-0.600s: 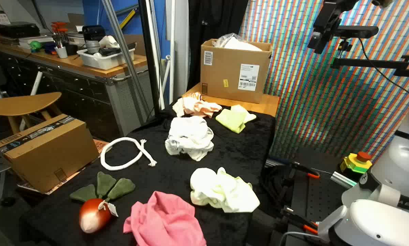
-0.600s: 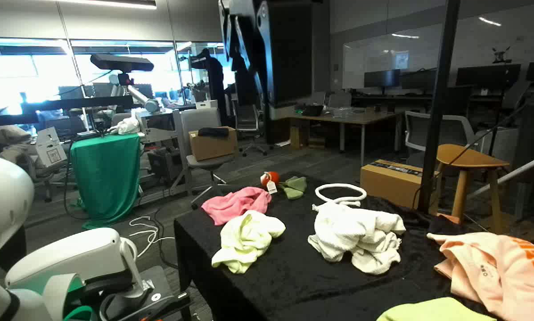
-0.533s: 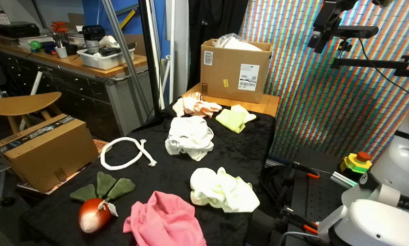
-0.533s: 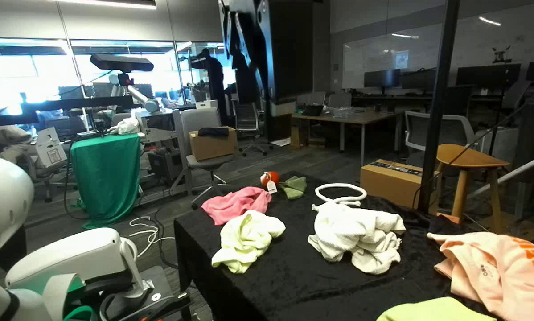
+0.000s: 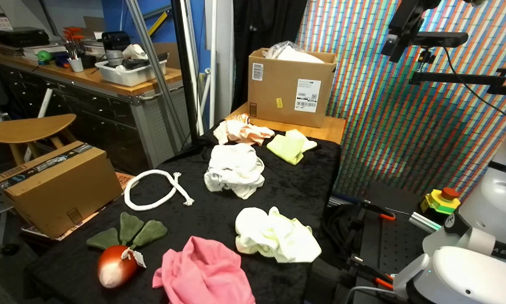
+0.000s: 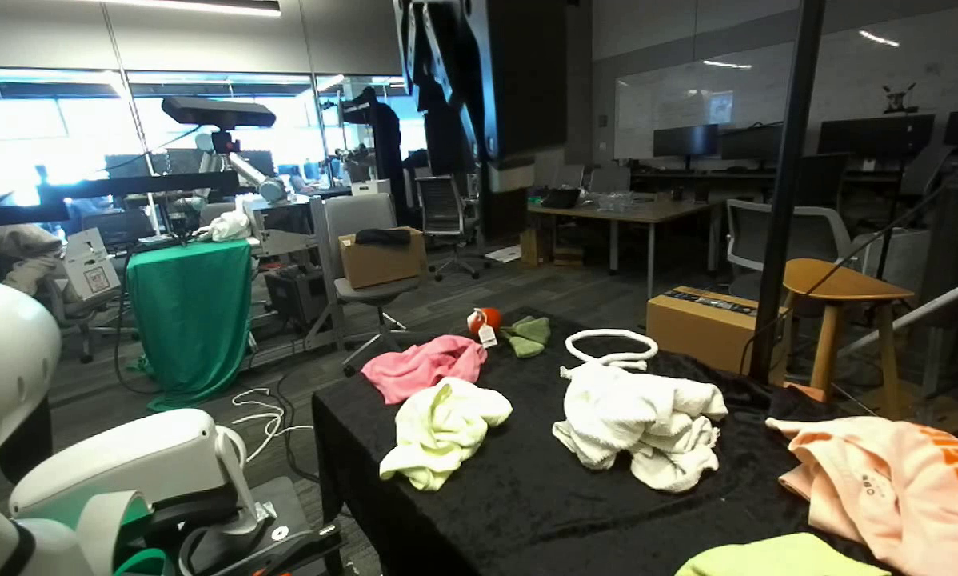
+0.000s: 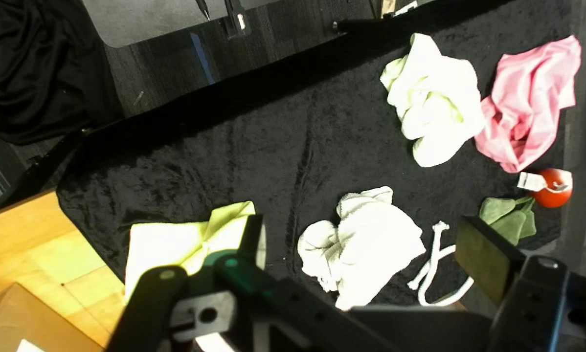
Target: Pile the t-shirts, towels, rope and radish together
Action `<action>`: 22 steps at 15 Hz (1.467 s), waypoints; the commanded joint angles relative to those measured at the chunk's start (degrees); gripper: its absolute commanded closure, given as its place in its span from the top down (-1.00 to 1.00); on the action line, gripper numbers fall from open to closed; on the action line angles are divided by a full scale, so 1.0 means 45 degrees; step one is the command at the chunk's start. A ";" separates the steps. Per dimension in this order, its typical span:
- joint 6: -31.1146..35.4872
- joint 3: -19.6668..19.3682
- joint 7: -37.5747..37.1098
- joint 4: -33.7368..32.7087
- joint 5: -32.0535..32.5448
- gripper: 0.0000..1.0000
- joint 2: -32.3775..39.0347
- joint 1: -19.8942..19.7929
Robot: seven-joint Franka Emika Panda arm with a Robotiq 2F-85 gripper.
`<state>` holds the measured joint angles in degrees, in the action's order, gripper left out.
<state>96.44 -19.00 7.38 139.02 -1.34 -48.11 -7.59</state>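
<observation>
Counter point(image 5: 293, 190) draped in black. Across it in an exterior view, white cloth point(image 5: 235, 168) lies in from the edges, rope point(image 5: 145, 207) loops by the left edge, the radish point(image 5: 117, 265) rests toward the near-left corner, pink cloth point(image 5: 206, 273) at the near edge, pale-yellow cloth point(image 5: 276, 240) by the right, yellow-green cloth point(image 5: 285, 148) and peach shirt point(image 5: 244, 133) toward the far one. Above, the hand point(image 7: 366, 239) hangs, jaws wide apart, holding nothing.

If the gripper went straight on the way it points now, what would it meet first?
Likely the crumpled white towel, framed by the open gripper in the wrist view. Depth is unclear, so it might instead meet the black tablecloth beside the towel.
</observation>
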 commanded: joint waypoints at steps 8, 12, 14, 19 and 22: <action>0.0255 0.0417 0.0138 -0.0879 -0.0303 1.00 0.1423 0.0057; 0.0786 0.0322 0.0546 -0.2320 -0.0264 1.00 0.3371 0.0289; 0.1165 0.0183 0.0964 -0.3267 -0.0322 1.00 0.4603 0.0375; 0.1630 -0.0148 0.2641 -0.6067 -0.0809 1.00 0.7903 0.0375; 0.1825 0.0001 0.3546 -0.7301 -0.1399 1.00 0.9540 0.0204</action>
<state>104.71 -19.09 18.77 113.99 -4.33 -13.34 -6.15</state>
